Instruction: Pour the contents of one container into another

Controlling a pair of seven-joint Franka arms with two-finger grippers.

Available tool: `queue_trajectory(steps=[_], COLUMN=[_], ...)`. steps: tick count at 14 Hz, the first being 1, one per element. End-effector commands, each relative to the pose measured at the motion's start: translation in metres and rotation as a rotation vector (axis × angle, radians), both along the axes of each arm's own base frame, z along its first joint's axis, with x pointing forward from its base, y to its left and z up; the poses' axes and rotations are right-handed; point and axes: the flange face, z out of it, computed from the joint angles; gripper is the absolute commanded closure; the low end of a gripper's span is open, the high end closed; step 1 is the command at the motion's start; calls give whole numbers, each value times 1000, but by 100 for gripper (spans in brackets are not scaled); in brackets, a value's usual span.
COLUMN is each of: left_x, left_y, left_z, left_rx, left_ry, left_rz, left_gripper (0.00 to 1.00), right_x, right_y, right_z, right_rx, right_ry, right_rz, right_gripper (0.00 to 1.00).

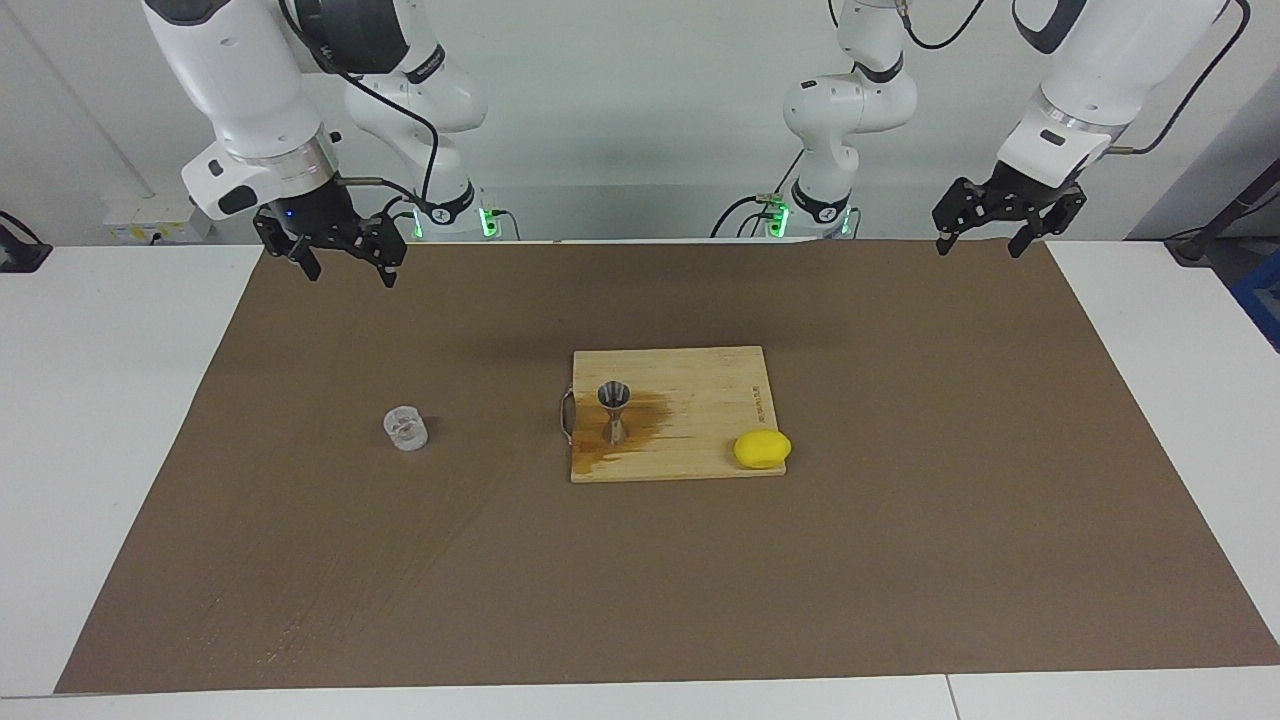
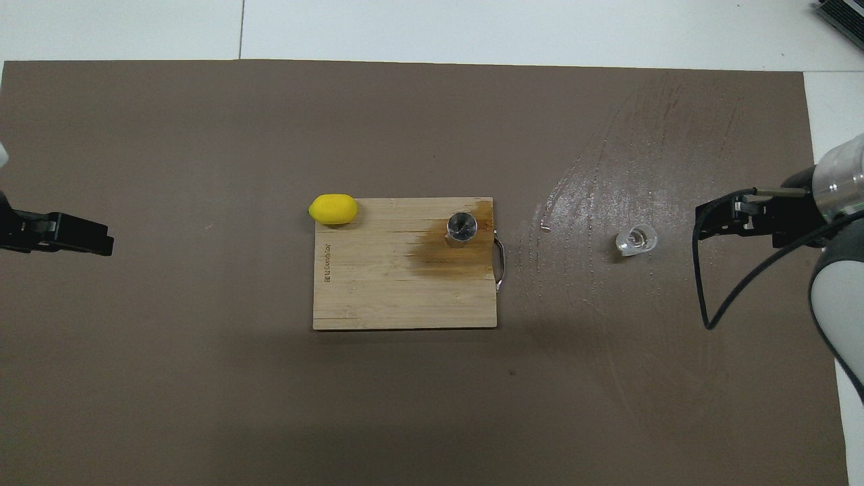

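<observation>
The small clear cup [image 1: 405,428] [image 2: 635,239] stands upright on the brown mat toward the right arm's end of the table. The silvery hourglass jigger [image 1: 613,410] [image 2: 462,228] stands upright on the wooden cutting board [image 1: 710,390] [image 2: 378,290], at the board's handle end. My right gripper [image 1: 350,272] [image 2: 702,226] hangs open and holds nothing, high over the mat's edge by its base and apart from the cup. At the other end of the table my left gripper [image 1: 980,248] [image 2: 108,241] waits, open and holding nothing, raised over the mat's edge.
A yellow lemon [image 1: 762,448] [image 2: 333,208] lies at the board's corner farther from the robots, toward the left arm's end. A dark wet stain spreads on the board around the jigger. Wet streaks mark the mat [image 2: 607,169] between board and cup.
</observation>
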Motion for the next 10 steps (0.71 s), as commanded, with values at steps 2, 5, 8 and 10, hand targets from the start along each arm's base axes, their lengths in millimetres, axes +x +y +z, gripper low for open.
queue_trajectory(steps=[2,5,8,10], left_x=[-5,-5,-5,-5], left_y=[1,1,2,1], left_z=[1,1,1,1], left_rx=[-11,-11,-11,-11], left_ry=[8,8,8,8], left_rz=[10,10,15,10], left_gripper=[0,0,0,0], right_x=[-1,-2,-1,-2], right_y=[-4,-4,-6,-6], right_z=[4,4,3,2], right_rx=[-10,-14,-12,-11], right_ry=[-6,-3,-5,-3], right_rz=[51,67,59,54], right_gripper=[0,0,0,0])
